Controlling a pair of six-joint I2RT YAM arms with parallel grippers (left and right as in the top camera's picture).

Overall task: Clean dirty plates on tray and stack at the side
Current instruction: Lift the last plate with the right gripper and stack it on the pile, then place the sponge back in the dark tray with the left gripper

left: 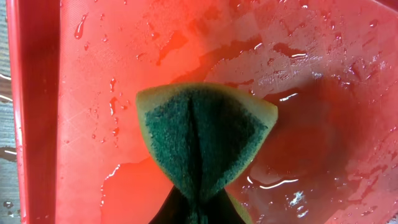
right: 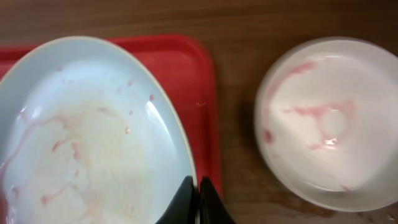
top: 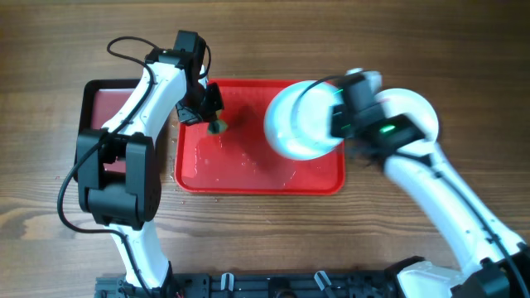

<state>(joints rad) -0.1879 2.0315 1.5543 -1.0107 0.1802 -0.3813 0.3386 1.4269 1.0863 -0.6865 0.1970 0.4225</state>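
My left gripper (top: pixel 213 122) is shut on a folded green-and-yellow sponge (left: pixel 205 134), held just above the wet floor of the red tray (left: pixel 87 93), near its far left part (top: pixel 240 170). My right gripper (right: pixel 198 194) is shut on the rim of a pale plate (right: pixel 93 137) with faint reddish smears. It holds the plate tilted above the tray's right end (top: pixel 296 120). A second plate (right: pixel 329 124) with red smears lies on the table right of the tray, partly under my right arm (top: pixel 418 108). A third plate is not in view.
A smaller black-rimmed tray with a maroon floor (top: pixel 93 108) lies left of the red tray, partly under my left arm. Water drops and puddles lie on the red tray's floor. The table is brown wood (top: pixel 331 240).
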